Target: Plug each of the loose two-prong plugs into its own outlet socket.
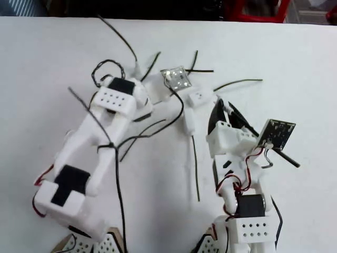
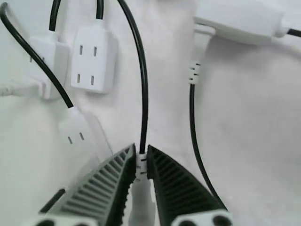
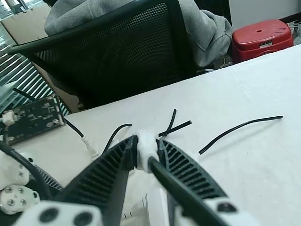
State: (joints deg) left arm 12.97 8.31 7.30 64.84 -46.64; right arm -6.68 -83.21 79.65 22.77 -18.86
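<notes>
Two plugs are held; your left gripper (image 2: 141,153) pinches a white plug (image 2: 140,197) near the socket (image 2: 92,59), not touching it; your right gripper (image 3: 146,149) clamps a second plug (image 3: 146,141) around the middle of the table (image 1: 295,63).

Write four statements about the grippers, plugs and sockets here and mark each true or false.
1. The left gripper is shut on a white plug with a black cord. True.
2. The right gripper is open and empty. False: it is shut on the other white plug.
3. The white outlet socket ahead of the left gripper has a plug in it. False: its slots are bare.
4. A black mesh chair stands beyond the table. True.
</notes>
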